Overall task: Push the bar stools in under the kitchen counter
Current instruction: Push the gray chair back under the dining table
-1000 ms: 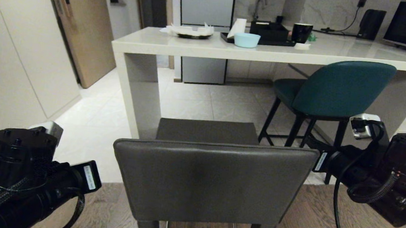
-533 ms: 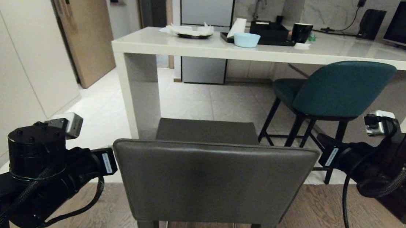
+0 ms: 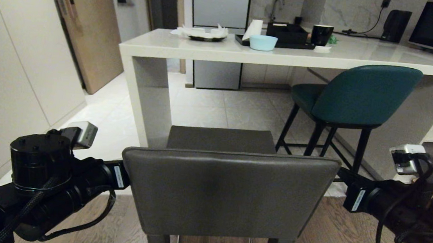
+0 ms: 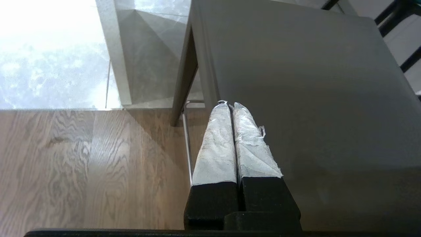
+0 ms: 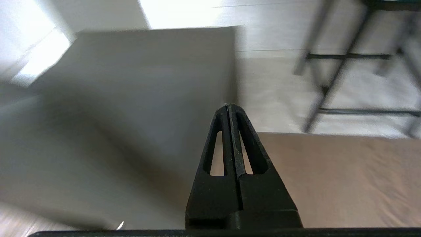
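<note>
You see the grey stool (image 3: 226, 189) standing straight before you, its back toward you and its seat pointing at the bench (image 3: 222, 51). The front edge of its seat is near the left end panel (image 3: 149, 100) of the bench, and the stool stands mostly on the wood floor (image 3: 347, 234), outside the bench's front edge. Under the slab, between this end panel and the teal stool (image 3: 359, 97), there is open tiled floor (image 3: 218, 106). The teal stool stands farther to the right with its seat already under the slab and its curved back just outside the front edge.

Your left claw (image 4: 230, 104) is fully closed, the two wrapped fingers (image 4: 217, 141) pressed together, and it holds nothing. It sits at the left edge of the grey stool's back; in the left wrist view the fingers lie along that side of the backrest, but you cannot tell if they touch it. Your right claw (image 5: 229, 106) is also fully closed and empty, beside the right edge of the same backrest, with the teal stool's black legs (image 5: 324, 89) beyond it.

On the bench top, far from both stools, stand a light blue bowl (image 3: 263, 42) and a black tray (image 3: 278, 42).
</note>
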